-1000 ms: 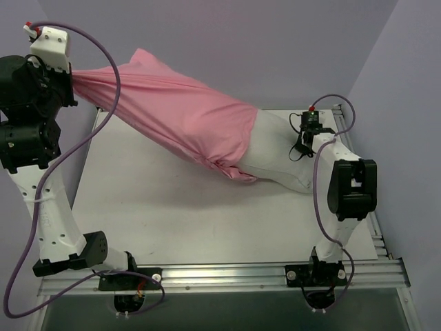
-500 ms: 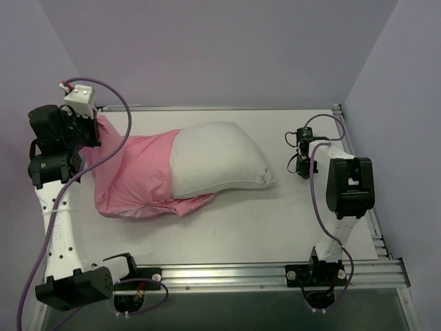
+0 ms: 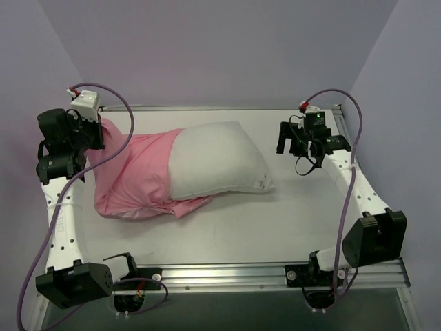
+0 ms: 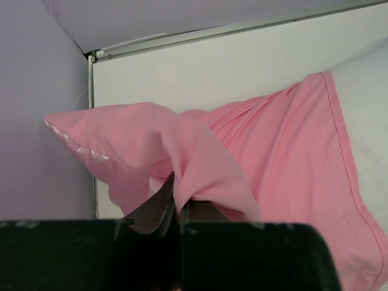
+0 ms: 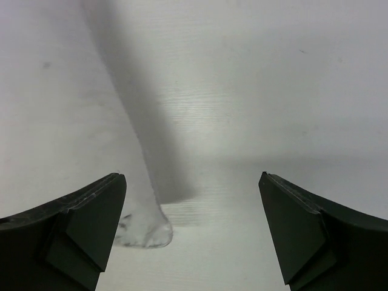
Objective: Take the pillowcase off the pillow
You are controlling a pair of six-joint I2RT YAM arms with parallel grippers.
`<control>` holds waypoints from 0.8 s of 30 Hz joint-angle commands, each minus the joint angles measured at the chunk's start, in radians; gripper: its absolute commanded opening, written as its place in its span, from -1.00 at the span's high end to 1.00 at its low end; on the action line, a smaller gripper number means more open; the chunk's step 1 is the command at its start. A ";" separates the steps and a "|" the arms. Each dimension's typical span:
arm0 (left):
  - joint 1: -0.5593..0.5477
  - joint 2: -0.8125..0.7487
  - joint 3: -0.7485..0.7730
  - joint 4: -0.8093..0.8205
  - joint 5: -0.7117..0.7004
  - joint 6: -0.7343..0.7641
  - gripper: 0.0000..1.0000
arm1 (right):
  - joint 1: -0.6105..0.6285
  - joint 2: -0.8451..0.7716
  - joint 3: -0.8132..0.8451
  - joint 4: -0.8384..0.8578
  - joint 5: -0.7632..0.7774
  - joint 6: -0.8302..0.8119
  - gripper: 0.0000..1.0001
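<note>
I am watching the pillow (image 3: 217, 162) lying on the surface (image 3: 227, 227) with its long axis running roughly from 9 o'clock to 3 o'clock in the overhead view. The pillowcase (image 3: 134, 176) is covering only the 9 o'clock part of it. The hem is crossing the pillow partway along, and the plump white end is poking out bare toward 3 o'clock.

The left fingers (image 4: 174, 209) are pinching a bunched fold at the closed end of the pillowcase. They are holding it raised at the 9 o'clock edge of the surface, near the wall.

The right fingers (image 3: 288, 141) are standing wide apart with nothing between them. The right wrist view is showing bare surface, a shadow and the pillow's white corner below. They are hovering well clear of the pillow, which is lying toward 8 o'clock from them, its bare corner nearest.

I am judging the right arm to be the nearer one for that exposed end. The next move is likely calling for it to travel toward 8 o'clock and clamp on the white corner. The two arms could then pull apart along the long axis.
</note>
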 commanded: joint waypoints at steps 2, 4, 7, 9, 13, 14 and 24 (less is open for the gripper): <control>0.009 -0.027 0.031 0.095 0.015 0.007 0.95 | 0.022 -0.098 -0.055 0.046 -0.310 -0.023 -0.99; 0.010 -0.027 0.031 0.095 0.008 0.007 0.95 | 0.050 -0.115 -0.131 0.094 -0.335 -0.019 -1.00; 0.013 -0.028 0.034 0.091 0.011 0.005 0.95 | 0.069 -0.108 -0.222 0.158 -0.423 -0.011 -0.99; 0.013 -0.030 0.040 0.086 0.011 0.008 0.95 | 0.069 -0.103 -0.274 0.257 -0.525 0.021 -0.99; 0.013 -0.028 0.044 0.085 0.010 0.011 0.95 | 0.075 -0.063 -0.400 0.434 -0.608 0.073 -0.99; 0.013 -0.028 0.042 0.085 0.008 0.011 0.95 | 0.079 -0.054 -0.415 0.465 -0.625 0.087 -0.99; 0.019 -0.027 0.062 0.074 -0.018 0.008 0.95 | 0.113 -0.058 -0.419 0.538 -0.667 0.132 1.00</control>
